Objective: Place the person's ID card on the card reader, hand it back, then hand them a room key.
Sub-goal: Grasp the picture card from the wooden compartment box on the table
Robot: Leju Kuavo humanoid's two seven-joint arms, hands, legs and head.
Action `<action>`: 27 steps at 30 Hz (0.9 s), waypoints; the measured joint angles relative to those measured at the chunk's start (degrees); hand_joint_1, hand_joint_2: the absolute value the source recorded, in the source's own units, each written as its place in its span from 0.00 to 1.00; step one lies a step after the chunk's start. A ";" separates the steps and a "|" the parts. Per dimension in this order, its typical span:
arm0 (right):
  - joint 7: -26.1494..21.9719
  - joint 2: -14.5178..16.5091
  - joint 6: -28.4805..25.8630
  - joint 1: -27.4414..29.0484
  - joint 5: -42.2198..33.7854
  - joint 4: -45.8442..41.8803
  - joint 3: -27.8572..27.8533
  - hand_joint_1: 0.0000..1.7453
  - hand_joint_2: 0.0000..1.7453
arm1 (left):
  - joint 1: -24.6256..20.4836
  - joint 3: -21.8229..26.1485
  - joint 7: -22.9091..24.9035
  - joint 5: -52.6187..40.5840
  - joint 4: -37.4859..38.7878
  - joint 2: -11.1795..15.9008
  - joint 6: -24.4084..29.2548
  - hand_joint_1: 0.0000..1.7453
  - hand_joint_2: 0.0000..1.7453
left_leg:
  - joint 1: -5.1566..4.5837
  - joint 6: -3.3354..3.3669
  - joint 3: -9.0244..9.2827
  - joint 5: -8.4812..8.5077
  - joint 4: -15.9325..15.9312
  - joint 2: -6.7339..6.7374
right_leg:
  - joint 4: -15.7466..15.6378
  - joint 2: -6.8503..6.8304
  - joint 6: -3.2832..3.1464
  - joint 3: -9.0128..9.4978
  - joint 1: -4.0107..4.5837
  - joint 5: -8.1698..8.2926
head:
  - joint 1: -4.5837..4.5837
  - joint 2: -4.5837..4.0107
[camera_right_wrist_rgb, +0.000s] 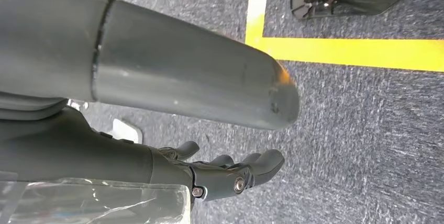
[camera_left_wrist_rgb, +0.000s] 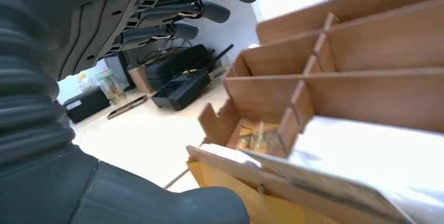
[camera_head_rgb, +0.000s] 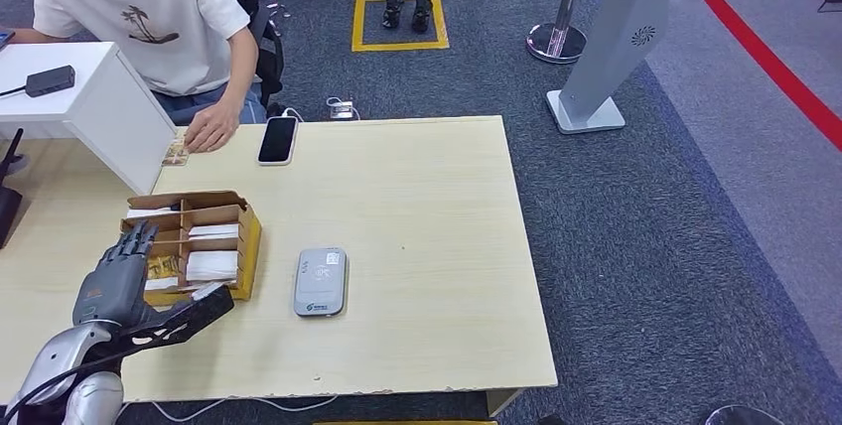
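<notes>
Head view | left hand (camera_head_rgb: 117, 281) fingers apart, holding nothing, by card box (camera_head_rgb: 194, 236) lower left | cards look thin, stiff, light: pinch an edge

Bright even indoor light, soft shadows, blurred wrist close-ups
</notes>
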 joint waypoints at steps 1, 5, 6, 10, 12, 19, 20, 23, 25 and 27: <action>0.38 0.00 0.07 -0.13 0.65 -0.01 0.00 0.00 0.00 | -0.57 0.00 -0.26 -0.03 0.90 -0.23 -0.25 0.00 1.00 | 0.00 0.00 0.00 0.00 0.00 0.01 | 0.00 0.00 0.00 0.00 0.00 0.00 | -0.01 0.00; 0.49 0.00 0.30 -1.13 2.28 -0.04 0.00 0.00 0.00 | -2.42 0.01 -0.90 0.23 3.22 -0.88 -1.28 0.00 1.00 | 0.00 0.02 0.00 0.01 0.00 0.03 | 0.01 0.03 0.00 0.01 0.00 0.01 | -0.01 0.00; 0.07 0.00 0.30 -1.54 2.32 -0.05 0.00 0.00 0.00 | -2.59 0.02 -0.99 0.39 3.53 -0.92 -1.57 0.00 1.00 | 0.00 0.02 0.00 0.01 0.00 0.05 | 0.01 0.04 0.00 0.01 0.00 0.01 | -0.01 0.00; -1.05 0.00 0.33 -3.13 2.17 -0.12 0.00 0.00 0.00 | -2.66 0.17 -1.31 1.12 4.35 -0.85 -2.30 0.00 1.00 | 0.00 0.02 0.01 0.02 0.01 0.04 | 0.01 0.04 0.00 0.01 0.00 0.01 | -0.02 -0.01; -0.81 0.00 0.32 -3.60 2.12 -0.13 0.00 0.00 0.00 | -2.66 0.23 -1.57 1.97 4.66 -0.79 -3.02 0.00 1.00 | 0.00 0.02 0.00 0.02 0.01 0.02 | 0.01 0.02 0.00 0.01 0.00 0.01 | -0.02 -0.01; 2.03 0.00 0.39 -3.57 3.51 -0.11 0.00 0.00 0.00 | -1.10 0.62 -2.75 8.26 5.76 1.98 -6.07 0.00 1.00 | 0.00 0.02 -0.02 0.01 -0.01 0.05 | 0.01 0.04 0.01 -0.01 0.00 -0.01 | -0.02 0.00; 2.21 0.00 0.44 -3.52 3.73 -0.11 0.00 0.00 0.00 | -0.61 0.73 -2.68 8.77 5.76 2.54 -6.11 0.00 1.00 | 0.01 0.02 -0.03 0.01 -0.01 0.04 | 0.01 0.04 0.02 -0.01 0.00 -0.01 | -0.01 0.00; 2.39 0.01 0.72 -3.50 4.42 -0.15 0.00 0.00 0.00 | 0.66 1.25 -2.20 10.09 5.69 3.99 -6.45 0.00 1.00 | 0.01 0.02 -0.03 0.02 -0.01 0.04 | 0.01 0.03 0.02 -0.01 0.00 -0.01 | -0.01 -0.01; 2.40 0.02 0.86 -3.54 4.75 -0.17 0.00 0.00 0.00 | 1.33 1.63 -1.87 10.72 5.47 4.77 -6.73 0.00 1.00 | 0.01 0.02 -0.03 0.02 -0.01 0.03 | 0.01 0.02 0.02 0.00 0.00 -0.01 | -0.01 -0.01; 2.41 0.03 0.95 -3.59 4.93 -0.21 0.00 0.00 0.00 | 1.82 1.85 -1.68 11.08 5.23 5.36 -6.88 0.00 1.00 | 0.00 0.02 -0.04 0.02 -0.01 0.01 | 0.01 -0.01 0.02 0.01 0.00 -0.01 | -0.01 -0.01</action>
